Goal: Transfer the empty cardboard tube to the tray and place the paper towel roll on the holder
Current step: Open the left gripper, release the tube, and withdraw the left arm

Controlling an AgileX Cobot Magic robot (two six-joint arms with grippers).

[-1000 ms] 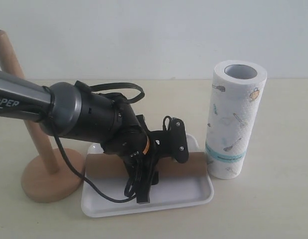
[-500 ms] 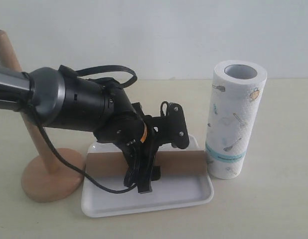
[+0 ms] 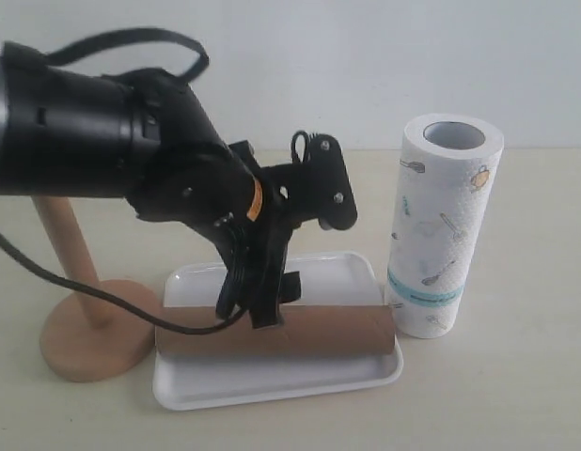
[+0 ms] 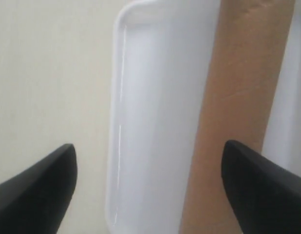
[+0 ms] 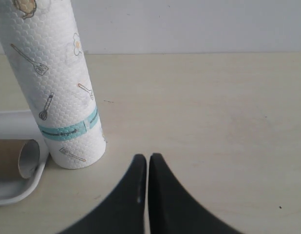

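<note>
The empty cardboard tube [image 3: 300, 331] lies lengthwise in the white tray [image 3: 272, 387], free of any grip. My left gripper [image 3: 256, 303] hangs open just above the tube's middle. In the left wrist view the tube [image 4: 238, 97] and tray [image 4: 141, 122] lie below the open left gripper [image 4: 148, 148], with nothing between its fingers. The paper towel roll [image 3: 446, 225] stands upright on the table against the tray's right end. The wooden holder [image 3: 88, 329] stands left of the tray, its post partly hidden by my left arm. My right gripper [image 5: 144, 158] is shut and empty, well above the table near the roll [image 5: 58, 87].
The left arm's black body and cables fill the upper left of the exterior view. In the right wrist view the tube's open end [image 5: 28, 158] rests in the tray's corner [image 5: 14, 195] beside the roll. A pale wall rises behind the table.
My left gripper has risen off the cardboard tube and drawn up and back. The tube now rests lower in the tray, nearer the front rim. The roll and holder have not moved.
</note>
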